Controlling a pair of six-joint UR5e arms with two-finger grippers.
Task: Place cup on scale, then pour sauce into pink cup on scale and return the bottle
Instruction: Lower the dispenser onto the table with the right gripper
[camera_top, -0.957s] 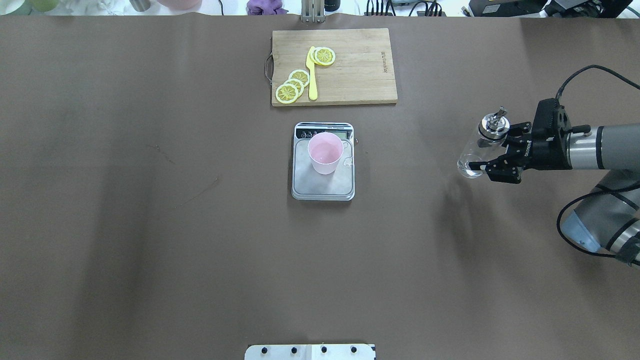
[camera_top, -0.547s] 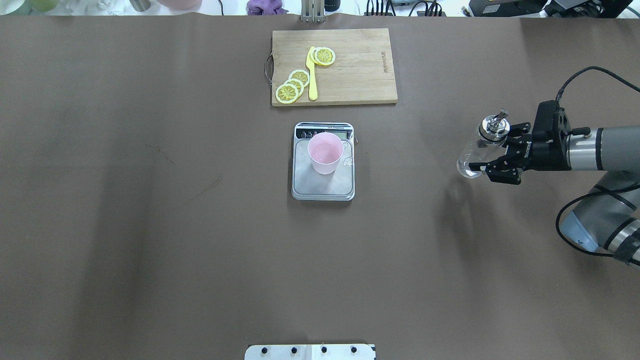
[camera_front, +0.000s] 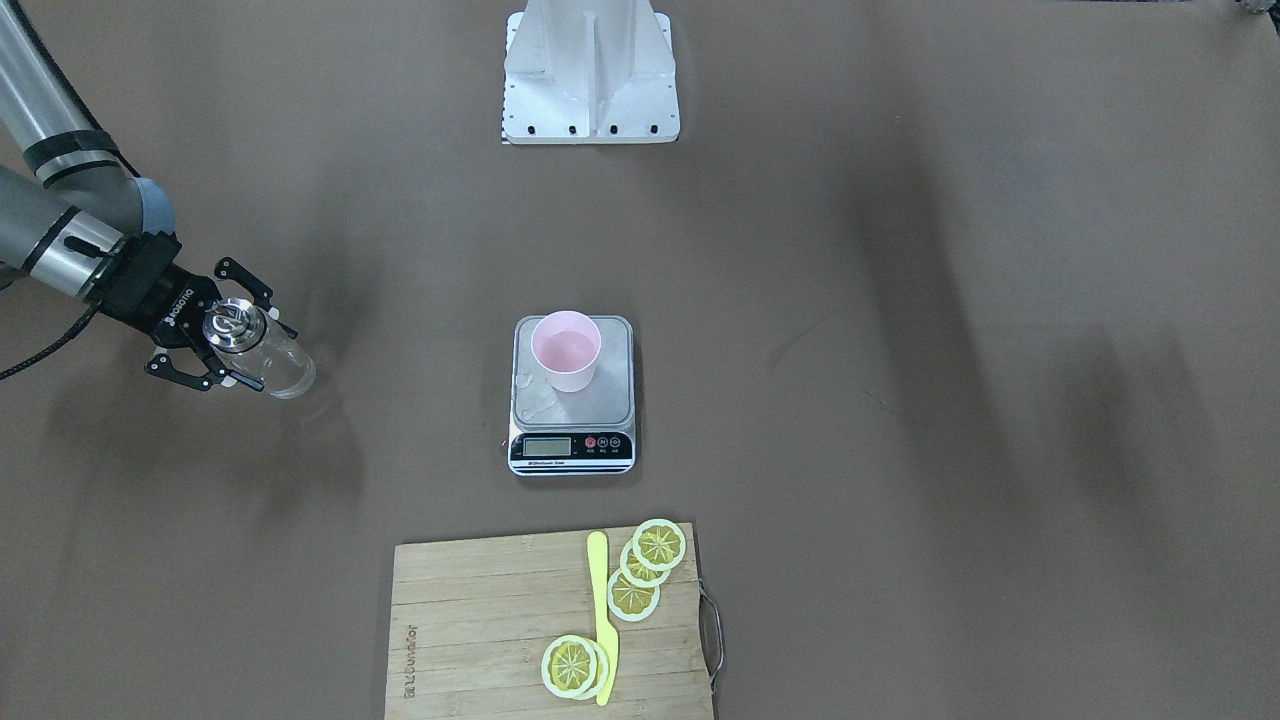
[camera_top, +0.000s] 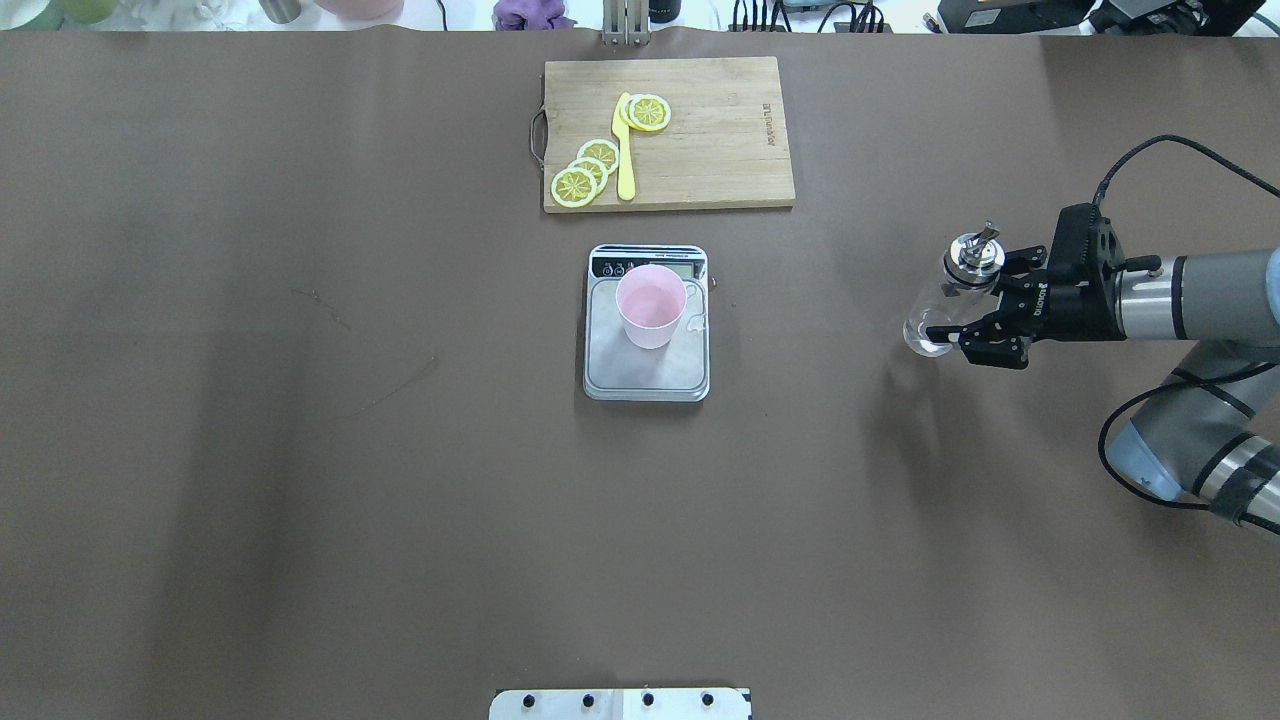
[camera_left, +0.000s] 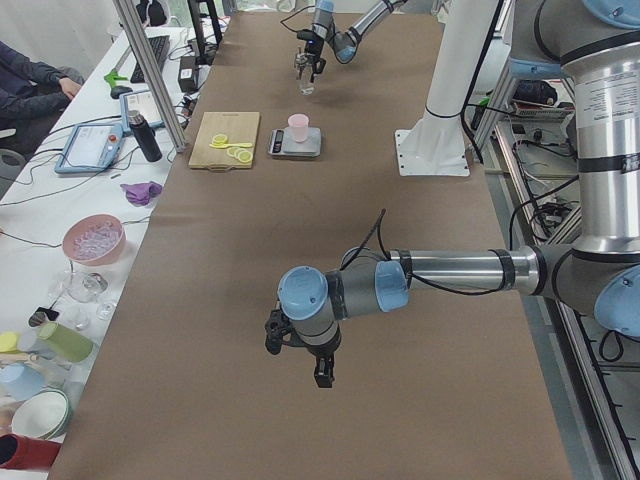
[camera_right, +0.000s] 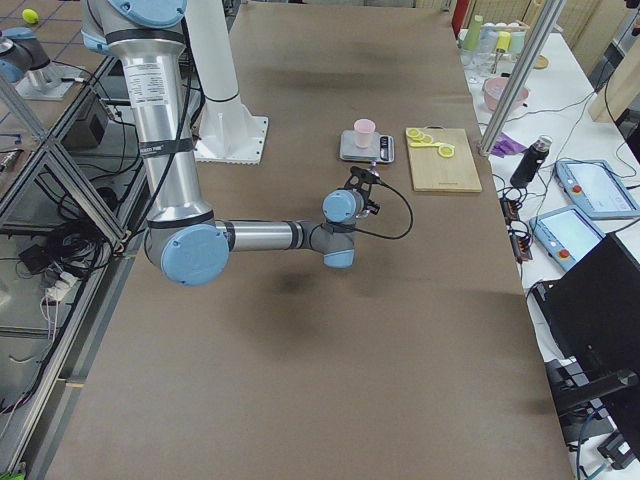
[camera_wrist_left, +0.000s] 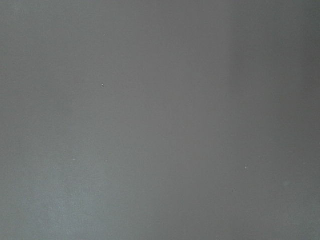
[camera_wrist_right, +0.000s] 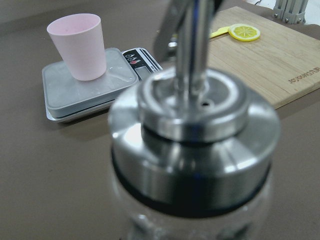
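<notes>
A wooden board (camera_top: 700, 130) lay at the upper centre of the overhead view. Below it, mid-frame, the scale (camera_top: 646, 375) carried the pink cup (camera_top: 650, 305). At the right edge, the right claw (camera_top: 968, 300) gripped the glass bottle (camera_top: 938, 305). In the left side view the left claw (camera_left: 298, 358) showed at lower centre, and it was open.

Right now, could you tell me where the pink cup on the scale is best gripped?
Take the cup by its upper wall, side-on from the robot's left. It stands upright and widens toward the rim, so a grip there should not slip. The scale is bare on that side.
</notes>
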